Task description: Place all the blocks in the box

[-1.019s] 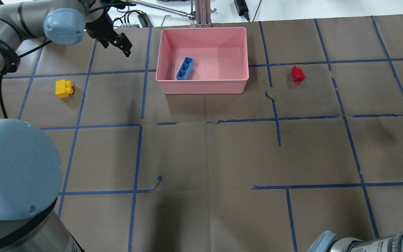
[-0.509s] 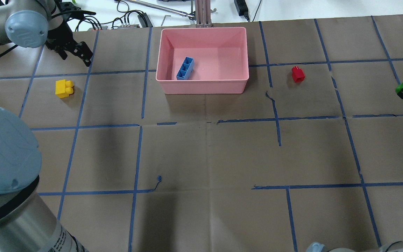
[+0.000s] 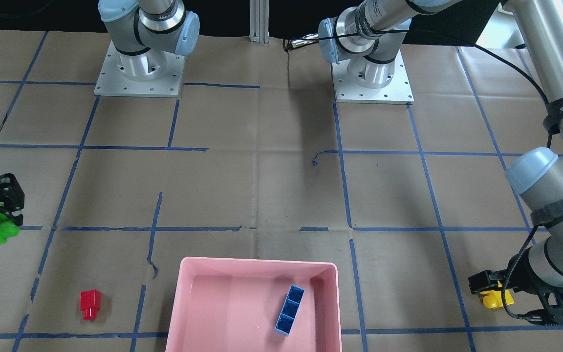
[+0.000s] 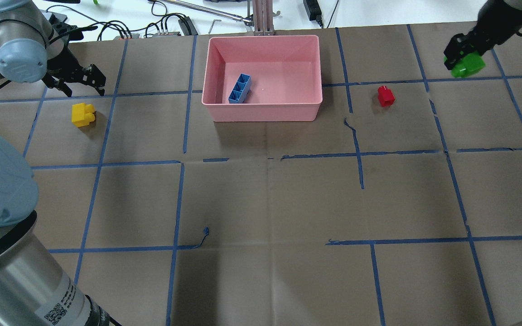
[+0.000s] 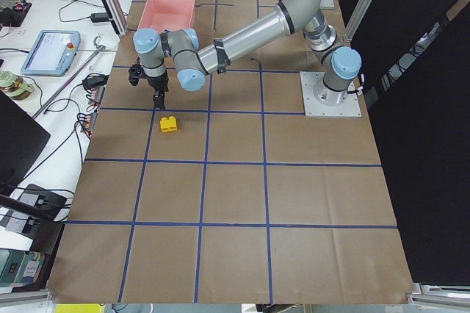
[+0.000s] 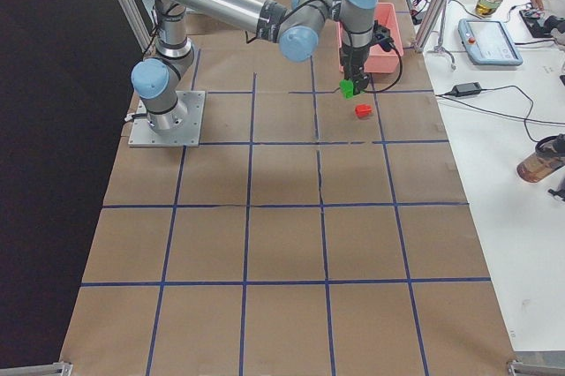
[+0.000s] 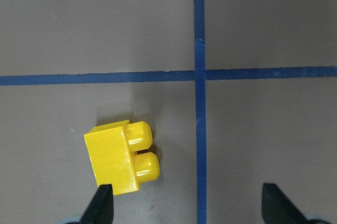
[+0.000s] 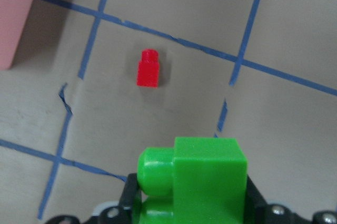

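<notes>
The pink box (image 4: pixel 261 113) stands at the far middle of the table, with the long blue block (image 4: pixel 239 88) lying inside it. The yellow block (image 4: pixel 83 114) lies on the paper at the left. My left gripper (image 4: pixel 84 86) is open and empty just beyond it. In the left wrist view its fingertips (image 7: pixel 102 205) reach the yellow block's (image 7: pixel 118 158) edge. My right gripper (image 4: pixel 462 53) is shut on the green block (image 4: pixel 468 65) and holds it above the table's far right. The red block (image 4: pixel 385 96) sits between the box and the green block, and shows in the right wrist view (image 8: pixel 148 68).
Cables and tools (image 4: pixel 170 22) lie past the table's far edge, beside a metal post (image 4: pixel 261 18) behind the box. Blue tape lines cross the brown paper. Both arm bases (image 3: pixel 137 68) stand at the robot's side.
My right gripper has carried the green block from the right edge to the far right of the table. My left gripper has moved left and nearer the yellow block.
</notes>
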Controlling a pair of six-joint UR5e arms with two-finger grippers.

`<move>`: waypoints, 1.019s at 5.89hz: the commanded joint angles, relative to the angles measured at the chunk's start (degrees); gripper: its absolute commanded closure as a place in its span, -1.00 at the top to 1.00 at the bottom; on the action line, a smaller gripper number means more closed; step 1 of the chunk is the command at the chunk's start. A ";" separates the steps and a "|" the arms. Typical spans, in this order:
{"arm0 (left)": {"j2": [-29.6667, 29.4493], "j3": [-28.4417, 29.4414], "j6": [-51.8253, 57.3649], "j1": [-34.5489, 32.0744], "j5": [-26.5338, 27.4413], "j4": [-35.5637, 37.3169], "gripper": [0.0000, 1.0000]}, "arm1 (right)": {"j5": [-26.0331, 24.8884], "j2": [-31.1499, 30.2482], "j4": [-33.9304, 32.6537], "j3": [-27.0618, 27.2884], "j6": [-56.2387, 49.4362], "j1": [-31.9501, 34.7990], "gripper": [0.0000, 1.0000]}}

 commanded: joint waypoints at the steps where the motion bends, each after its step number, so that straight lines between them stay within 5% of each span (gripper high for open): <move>1: -3.02 -0.58 -0.85 2.75 0.11 2.53 0.99 | -0.15 7.66 -0.21 -9.34 17.76 11.88 -0.17; 3: -4.01 -0.58 0.64 3.91 1.43 2.88 0.99 | -0.06 18.81 -0.30 -20.85 33.34 20.77 -0.17; 5: -4.62 -0.67 0.82 3.91 1.25 2.97 0.99 | 0.11 27.53 -3.79 -23.81 41.22 25.28 -0.11; 6: -5.58 -0.58 0.82 3.91 1.17 3.50 0.99 | -0.06 29.14 -6.43 -23.72 41.93 25.82 0.53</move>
